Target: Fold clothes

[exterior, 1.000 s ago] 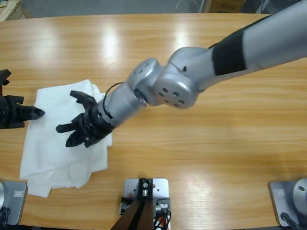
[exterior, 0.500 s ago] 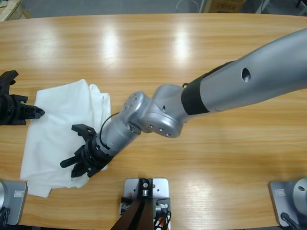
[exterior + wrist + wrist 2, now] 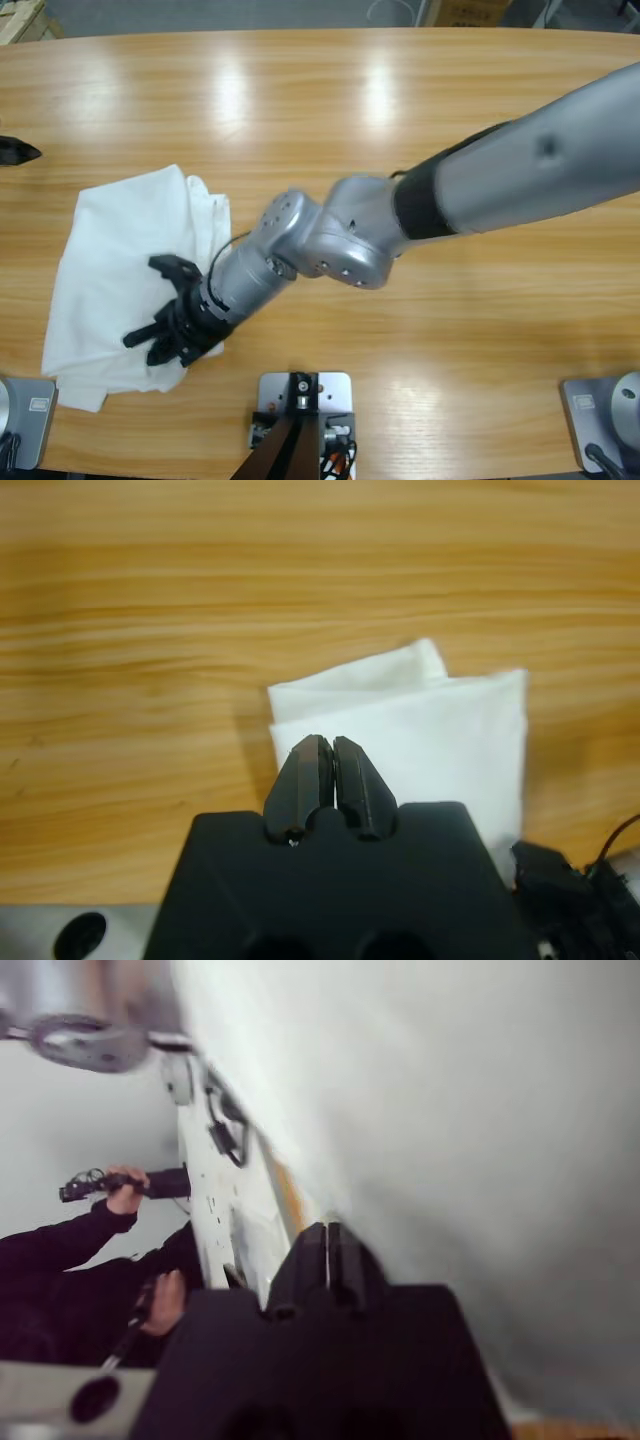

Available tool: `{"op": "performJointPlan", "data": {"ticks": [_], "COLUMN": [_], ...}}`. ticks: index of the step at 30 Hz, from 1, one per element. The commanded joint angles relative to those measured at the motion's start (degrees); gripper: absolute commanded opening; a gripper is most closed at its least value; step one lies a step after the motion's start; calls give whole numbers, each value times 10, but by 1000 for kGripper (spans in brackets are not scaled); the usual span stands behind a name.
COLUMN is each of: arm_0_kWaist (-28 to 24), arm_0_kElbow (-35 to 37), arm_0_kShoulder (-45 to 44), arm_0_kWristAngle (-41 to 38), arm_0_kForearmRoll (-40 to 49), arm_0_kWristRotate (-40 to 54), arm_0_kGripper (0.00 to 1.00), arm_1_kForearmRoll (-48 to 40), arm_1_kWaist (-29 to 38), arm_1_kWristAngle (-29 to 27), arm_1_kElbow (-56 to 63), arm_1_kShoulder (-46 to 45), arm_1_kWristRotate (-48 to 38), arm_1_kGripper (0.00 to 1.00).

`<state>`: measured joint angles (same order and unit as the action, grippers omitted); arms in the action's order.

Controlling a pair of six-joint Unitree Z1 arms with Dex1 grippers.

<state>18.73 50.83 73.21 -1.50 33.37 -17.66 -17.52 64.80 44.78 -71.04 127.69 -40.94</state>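
1. Withdrawn since the earlier frames: left gripper [image 3: 322,742], which had its tip at the cloth's 9 o'clock edge. Only a black tip now shows at the high view's left edge. Jaws are pressed together and empty. Its wrist view looks back at the cloth from a distance, probably pulled clear so the other arm can work.
2. Shifted: right gripper [image 3: 170,325], from mid-cloth a second ago to the cloth's 5 o'clock corner, where it sits low on the fabric. Jaws are closed against each other in its wrist view. Whether a ply is pinched between them cannot be seen. The low, flat pose suggests it is pressing or smoothing the fold.
3. Folded white garment [image 3: 120,250]: a rough rectangle of several layers, lying flat at about 8 o'clock on the wooden table [image 3: 450,330]. Stacked edges show at its 1 o'clock side. No lettering or label is visible.
4. Person [image 3: 60,1260]: dark sleeves in the background of the right wrist view, hands on a dark handle.
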Motion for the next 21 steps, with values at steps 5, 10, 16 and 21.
{"op": "performJointPlan", "data": {"ticks": [5, 10, 16, 21], "arm_0_kWaist": [183, 268, 383, 401], "arm_0_kElbow": [-18, 33, 128, 113], "arm_0_kShoulder": [-61, -16, 99, 123], "arm_0_kWristAngle": [-23, 20, 25, 35], "arm_0_kForearmRoll": [149, 233, 253, 257], "arm_0_kWristRotate": [-60, -80, -25, -126], "arm_0_kGripper": [757, 752, 747, 922], "arm_1_kForearmRoll": [249, 455, 665, 739], "arm_1_kWaist": [0, -17, -58, -112], "arm_1_kWristAngle": [-192, -314, -435, -507], "arm_1_kElbow": [-5, -32, -36, 23], "arm_1_kShoulder": [-225, -275, -353, -405], "arm_1_kWristRotate": [115, 192, 254, 201], "arm_1_kGripper": [1000, 999, 996, 1000]}}
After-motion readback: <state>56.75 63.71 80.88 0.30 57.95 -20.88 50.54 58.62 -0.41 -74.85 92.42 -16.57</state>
